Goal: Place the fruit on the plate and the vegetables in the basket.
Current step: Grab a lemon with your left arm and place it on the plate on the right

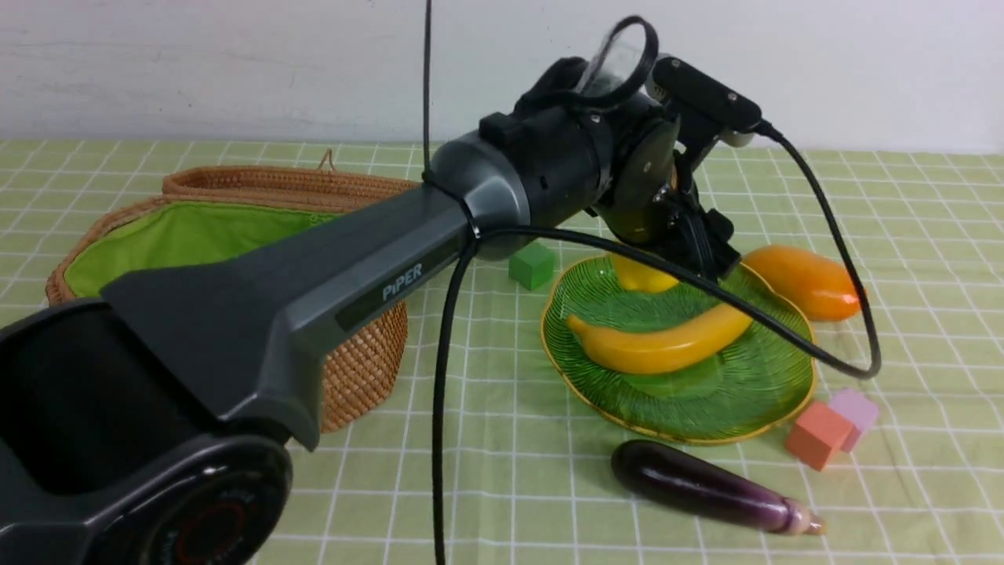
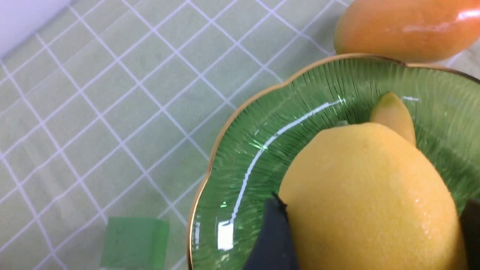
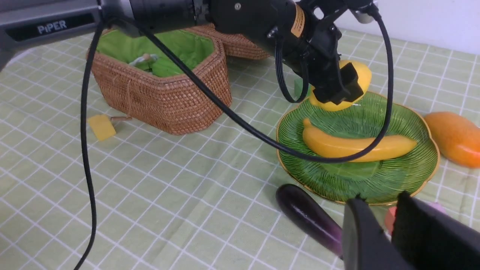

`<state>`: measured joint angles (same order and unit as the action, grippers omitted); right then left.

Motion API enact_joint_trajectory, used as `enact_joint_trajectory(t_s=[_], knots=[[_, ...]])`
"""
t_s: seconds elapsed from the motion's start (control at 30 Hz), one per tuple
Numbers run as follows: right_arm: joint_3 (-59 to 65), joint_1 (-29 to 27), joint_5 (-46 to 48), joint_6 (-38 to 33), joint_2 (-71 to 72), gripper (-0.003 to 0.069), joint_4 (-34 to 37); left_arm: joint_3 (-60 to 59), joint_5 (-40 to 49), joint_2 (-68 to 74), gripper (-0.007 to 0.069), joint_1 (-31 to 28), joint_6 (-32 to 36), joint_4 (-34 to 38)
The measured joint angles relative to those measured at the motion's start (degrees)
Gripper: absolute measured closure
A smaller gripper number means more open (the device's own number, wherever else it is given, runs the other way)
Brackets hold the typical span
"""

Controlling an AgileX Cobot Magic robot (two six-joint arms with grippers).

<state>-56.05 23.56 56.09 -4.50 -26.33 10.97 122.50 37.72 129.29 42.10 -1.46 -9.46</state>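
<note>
Green-checked cloth (image 1: pixel 510 471) covers the table. We see the left gripper (image 2: pixel 371 228) open just above the lemon (image 2: pixel 360 180), over the plate (image 1: pixel 706 400) at its far rim. We can't tell if the lemon touches glass. Its long axis is tilted. The right gripper (image 3: pixel 386 225) shows on the plate's near side, fingers narrowly parted, holding nothing. The banana (image 1: pixel 659 345) lies in the plate, long axis side to side. The mango (image 1: pixel 808 282) lies just off the plate's far-right rim. The eggplant (image 1: pixel 698 486) lies just off its near rim, stem end pointing right. The basket (image 1: pixel 361 369) sits well left of the plate.
</note>
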Motion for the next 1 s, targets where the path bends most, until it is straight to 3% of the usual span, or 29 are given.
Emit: enact_joint_trajectory(t_s=[0.3, 0.5, 0.67, 1.0], knots=[[0.0, 0.0, 0.22, 0.19, 0.0, 0.0514, 0.36, -0.05, -4.07, 4.21, 0.0064, -0.16, 0.06, -0.5], [0.0, 0.0, 0.22, 0.19, 0.0, 0.0514, 1.07, -0.05, -4.07, 4.22, 0.0057, -0.16, 0.06, -0.56], [0.0, 0.0, 0.22, 0.19, 0.0, 0.0511, 1.07, -0.05, -4.03, 4.22, 0.0006, -0.16, 0.0, -0.51], [0.0, 0.0, 0.22, 0.19, 0.0, 0.051, 1.12, -0.05, -2.63, 1.56, 0.0004, -0.16, 0.0, 0.85]])
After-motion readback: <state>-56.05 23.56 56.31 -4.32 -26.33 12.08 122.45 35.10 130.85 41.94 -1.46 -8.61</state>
